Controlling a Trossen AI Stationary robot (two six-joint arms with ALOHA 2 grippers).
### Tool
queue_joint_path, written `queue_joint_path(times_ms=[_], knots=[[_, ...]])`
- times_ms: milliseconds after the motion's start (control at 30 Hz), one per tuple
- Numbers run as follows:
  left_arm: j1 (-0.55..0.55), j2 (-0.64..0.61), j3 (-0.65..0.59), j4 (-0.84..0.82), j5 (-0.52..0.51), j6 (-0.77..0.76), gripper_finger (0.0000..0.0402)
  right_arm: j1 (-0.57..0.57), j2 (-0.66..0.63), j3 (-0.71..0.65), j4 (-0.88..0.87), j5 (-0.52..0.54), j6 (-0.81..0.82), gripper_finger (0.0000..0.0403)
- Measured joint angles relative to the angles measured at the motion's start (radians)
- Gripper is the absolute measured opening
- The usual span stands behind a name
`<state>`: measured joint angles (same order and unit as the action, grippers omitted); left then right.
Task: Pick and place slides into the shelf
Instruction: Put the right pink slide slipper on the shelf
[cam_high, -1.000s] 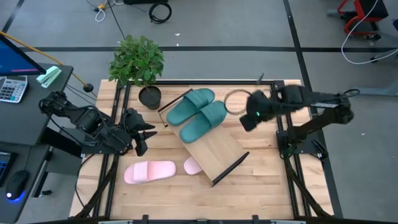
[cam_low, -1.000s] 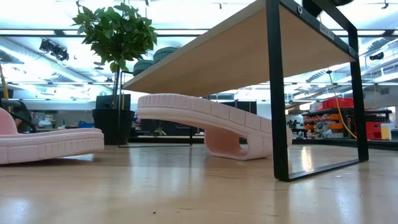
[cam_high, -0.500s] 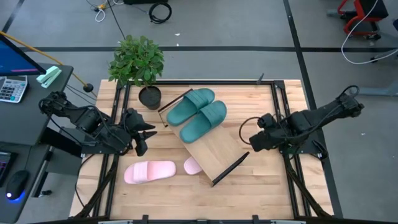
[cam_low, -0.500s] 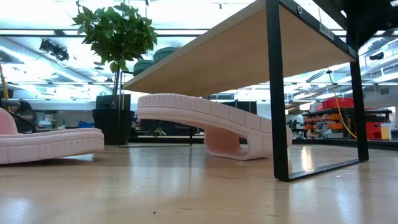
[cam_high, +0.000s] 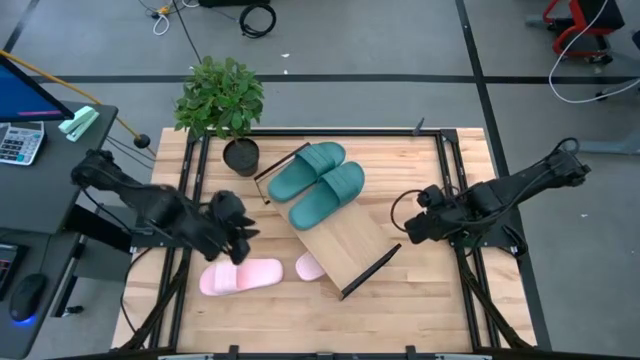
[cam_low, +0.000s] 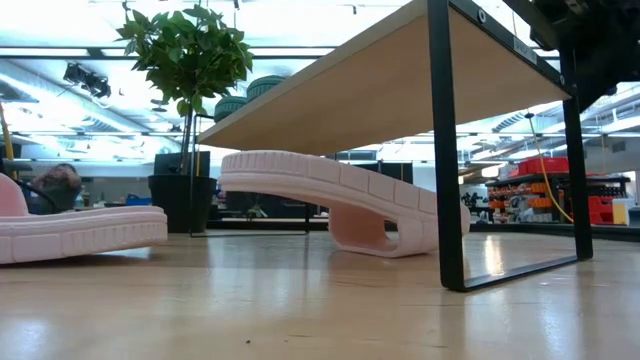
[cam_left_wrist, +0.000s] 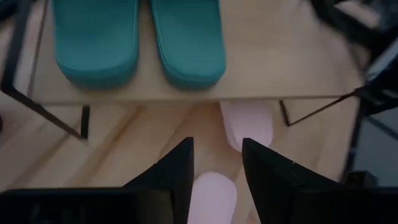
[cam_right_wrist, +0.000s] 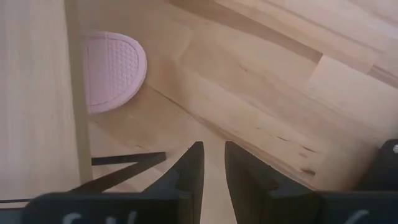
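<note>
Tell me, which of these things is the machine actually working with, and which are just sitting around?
Part of the job:
- teal-green foam slide pair, lying on the board
- light pink foam slide on the table
- second pink slide, partly under the board
- long light wood shelf board with black end bars

Just lying about:
- potted green plant
- calculator on the side desk

Two slides (cam_high: 318, 186) on the shelf (cam_high: 346, 245), one slide (cam_high: 240, 276) left of it.
</note>
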<state>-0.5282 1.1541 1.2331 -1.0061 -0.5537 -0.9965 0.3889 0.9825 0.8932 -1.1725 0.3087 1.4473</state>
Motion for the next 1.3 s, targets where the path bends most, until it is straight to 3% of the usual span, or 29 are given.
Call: queue_joint_path(times_ms=[200,433,733,900,1033,1133,1300], knots=[[0.001,0.159,0.0,0.0,0.048,-0.123,0.0159,0.0,-0.03,0.021,-0.004,0.025,0.019,0.0071],[-0.037,0.29,0.0,0.025,0.066,-0.325,0.0148,0.0,-0.07,0.024,-0.016,0.053,-0.004,0.0069],[-0.123,0.411,0.0,0.225,-0.088,-0.74,0.0118,-0.001,-0.111,0.024,-0.017,0.066,-0.188,0.0069],[-0.167,0.505,0.0,0.291,-0.094,-0.994,0.0115,0.0,-0.126,0.024,-0.017,0.068,-0.271,0.0069],[-0.214,0.58,0.0,0.339,-0.184,-1.215,0.0119,-0.001,-0.127,0.024,-0.017,0.079,-0.328,0.0069],[-0.224,0.626,0.0,0.452,-0.22,-1.211,0.0131,0.0,-0.127,0.024,-0.016,0.079,-0.35,0.0069],[-0.234,0.685,0.0,0.6,-0.423,-1.142,0.0158,-0.001,-0.133,0.024,-0.016,0.079,-0.352,0.0069]])
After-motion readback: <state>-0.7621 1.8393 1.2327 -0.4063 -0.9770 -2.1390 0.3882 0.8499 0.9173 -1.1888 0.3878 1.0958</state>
